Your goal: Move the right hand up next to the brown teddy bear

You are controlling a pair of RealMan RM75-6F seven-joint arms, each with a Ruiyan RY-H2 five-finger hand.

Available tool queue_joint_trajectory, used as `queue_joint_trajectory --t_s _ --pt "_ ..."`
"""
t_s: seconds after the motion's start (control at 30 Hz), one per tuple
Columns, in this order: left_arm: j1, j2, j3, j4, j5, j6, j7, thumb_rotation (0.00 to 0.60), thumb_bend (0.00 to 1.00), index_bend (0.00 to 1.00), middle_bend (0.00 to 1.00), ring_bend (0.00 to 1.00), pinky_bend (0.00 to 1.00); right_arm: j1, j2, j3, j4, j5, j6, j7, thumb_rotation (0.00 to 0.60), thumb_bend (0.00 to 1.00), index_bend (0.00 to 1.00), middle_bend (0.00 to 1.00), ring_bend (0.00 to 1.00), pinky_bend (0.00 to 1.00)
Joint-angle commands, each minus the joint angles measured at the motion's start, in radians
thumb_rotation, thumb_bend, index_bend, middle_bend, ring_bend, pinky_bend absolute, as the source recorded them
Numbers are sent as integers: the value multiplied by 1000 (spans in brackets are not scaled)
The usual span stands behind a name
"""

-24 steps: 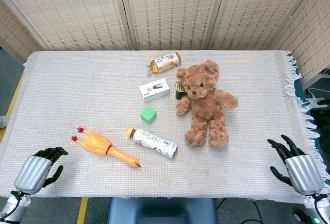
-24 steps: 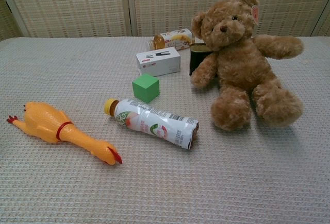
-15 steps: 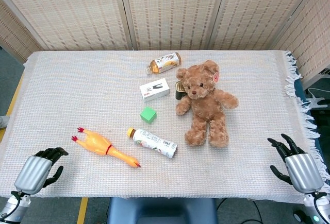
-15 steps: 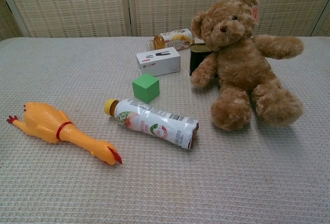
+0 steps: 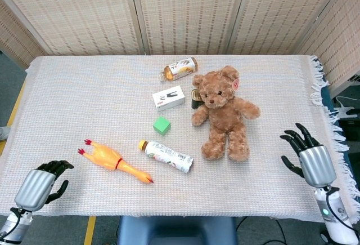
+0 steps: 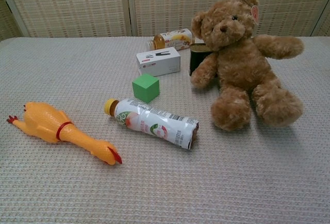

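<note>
- Right hand (image 5: 306, 157): empty, fingers spread; sits at 4 o'clock of the bear, apart from it. It has risen and moved inward from the table's near right corner since the earlier pictures.
- Bear (image 5: 223, 112): seated upright, right of table centre, unmoved.
- Left hand (image 5: 39, 184): near left corner, fingers curled on nothing, unchanged.
- Judgement: approach begun; the hand needs further travel toward 10 o'clock to end just beside the bear.
- Chest view: neither hand shows.
</note>
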Motion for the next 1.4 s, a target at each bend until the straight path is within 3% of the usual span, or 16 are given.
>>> queue_joint_trajectory --t_s 0.03,0.37,0.5,0.73,1.13,1.4 --pt "1 -1 1 2 4 2 4 600 444 335 314 310 473 61 -57 47 65 12 -17 -33 600 81 301 244 88 479" --pt "-3 1 2 -8 -14 -23 18 600 445 336 316 311 473 193 -178 101 258 103 -163 -70 600 68 289 233 85 460" --pt "-4 2 2 -10 -16 -27 23 600 445 336 316 311 473 234 -228 103 331 109 -180 -49 600 68 253 203 70 369" --pt "-2 4 4 -12 -11 -21 20 600 446 336 316 311 473 302 -332 94 497 104 -183 -31 600 68 258 202 70 368" --pt "-6 6 7 -18 -14 -34 23 600 444 336 316 310 473 374 -481 108 749 157 -194 54 600 98 359 203 71 368" --pt "-6 5 10 -16 -12 -35 26 600 445 337 316 311 473 407 -544 106 862 181 -197 107 600 106 429 202 75 382"
